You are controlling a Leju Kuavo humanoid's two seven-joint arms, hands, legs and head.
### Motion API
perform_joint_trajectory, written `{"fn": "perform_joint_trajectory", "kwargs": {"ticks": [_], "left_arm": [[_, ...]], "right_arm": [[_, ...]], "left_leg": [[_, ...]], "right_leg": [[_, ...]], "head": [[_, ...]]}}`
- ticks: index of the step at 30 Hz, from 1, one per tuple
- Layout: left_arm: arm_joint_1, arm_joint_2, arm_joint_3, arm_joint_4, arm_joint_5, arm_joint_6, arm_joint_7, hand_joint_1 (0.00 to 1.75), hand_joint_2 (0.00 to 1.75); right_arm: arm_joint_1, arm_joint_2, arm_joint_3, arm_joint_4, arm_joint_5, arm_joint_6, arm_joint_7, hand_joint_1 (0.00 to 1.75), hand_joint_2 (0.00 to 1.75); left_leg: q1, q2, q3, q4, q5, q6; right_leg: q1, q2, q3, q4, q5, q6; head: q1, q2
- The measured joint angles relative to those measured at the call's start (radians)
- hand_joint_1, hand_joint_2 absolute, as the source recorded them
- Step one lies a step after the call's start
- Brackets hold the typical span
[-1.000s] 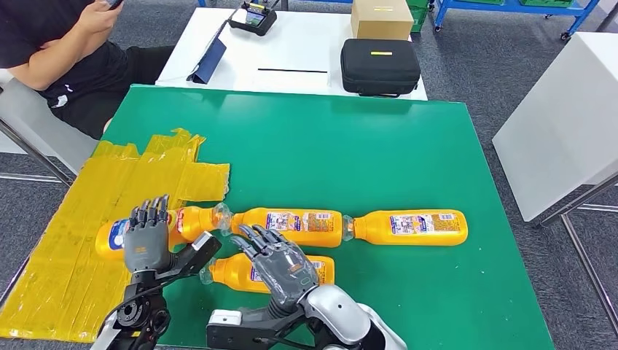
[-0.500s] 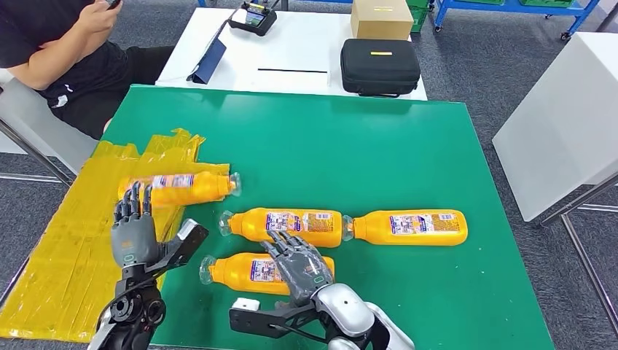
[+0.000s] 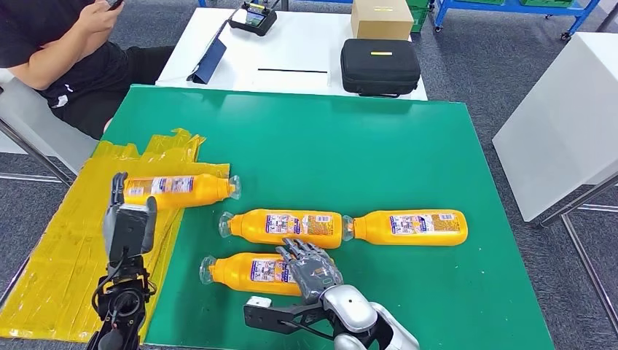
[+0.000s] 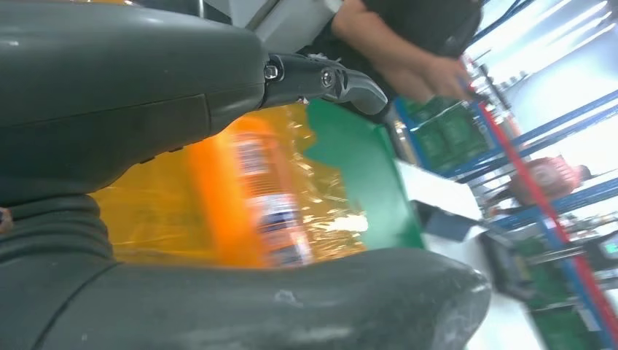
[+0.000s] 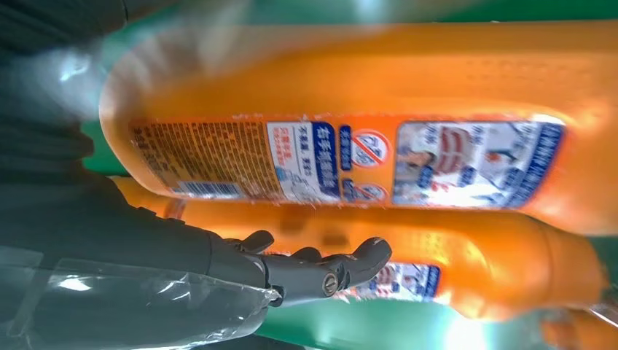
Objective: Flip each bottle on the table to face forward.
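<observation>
My left hand [image 3: 125,227] stands upright over the yellow taped patch [image 3: 65,255] at the left end of the green table [image 3: 328,153], just short of the nearest orange bottle [image 3: 178,189] and holding nothing. Its fingers are parted, and from the wrist I see that bottle [image 4: 255,193] lying blurred between thumb and fingers with a gap on each side. This bottle lies on its side on the patch, cap pointing away from the patch toward the table's middle.

Right of the patch, on the green, two more bottles lie end to end in a row: the middle bottle [image 3: 284,227] and, just beside its base, the far-right bottle [image 3: 409,227]. Both show printed labels facing up.

Nearer to me than the middle bottle lies the front bottle [image 3: 248,271], cap toward the patch. My right hand [image 3: 312,268] lies on its base end, fingers spread over the top; whether they truly grip it I cannot tell. My wrist camera shows a label [image 5: 342,162] close up.
</observation>
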Motion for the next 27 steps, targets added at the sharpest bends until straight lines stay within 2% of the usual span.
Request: {"fn": "perform_joint_trajectory", "kwargs": {"ticks": [7, 22, 23, 26, 27], "left_arm": [[0.02, -0.004, 0.0, -0.079, 0.015, -0.006, -0.001, 0.0, 0.0], [0.022, -0.004, -0.005, -0.117, 0.086, 0.011, -0.024, 0.0, 0.0], [0.021, -0.004, -0.006, -0.118, 0.096, 0.015, -0.027, 0.0, 0.0], [0.017, -0.004, -0.007, -0.119, 0.124, 0.03, -0.041, 0.0, 0.0], [0.016, -0.004, -0.008, -0.119, 0.132, 0.035, -0.046, 0.0, 0.0]], "right_arm": [[-0.007, -0.001, 0.0, 0.027, 0.0, 0.001, 0.001, 0.0, 1.75], [-0.037, 0.0, 0.006, 0.101, 0.013, 0.035, 0.015, 0.03, 1.75], [-0.047, 0.001, 0.01, 0.116, 0.015, 0.04, 0.015, 0.4, 1.75], [-0.082, 0.002, 0.029, 0.167, 0.011, 0.055, -0.005, 1.68, 1.75], [-0.096, 0.004, 0.037, 0.187, 0.007, 0.059, -0.016, 1.75, 1.75]], "left_leg": [[0.0, 0.0, 0.0, 0.0, 0.0, 0.0], [0.0, 0.0, 0.001, 0.0, 0.0, 0.0], [0.0, 0.0, 0.001, 0.0, 0.0, 0.0], [0.0, 0.001, 0.003, 0.0, 0.0, 0.0], [0.0, 0.001, 0.004, 0.0, 0.0, 0.0]], "right_leg": [[0.0, 0.0, 0.0, 0.0, 0.0, 0.0], [0.0, 0.0, 0.0, 0.0, 0.0, 0.0], [0.0, 0.0, 0.001, 0.0, 0.0, 0.0], [0.0, 0.0, 0.002, 0.0, 0.0, 0.0], [0.0, 0.0, 0.003, 0.0, 0.0, 0.0]], "head": [[0.0, 0.0], [0.0, 0.0], [0.0, 0.0], [0.0, 0.0], [0.0, 0.0]]}}
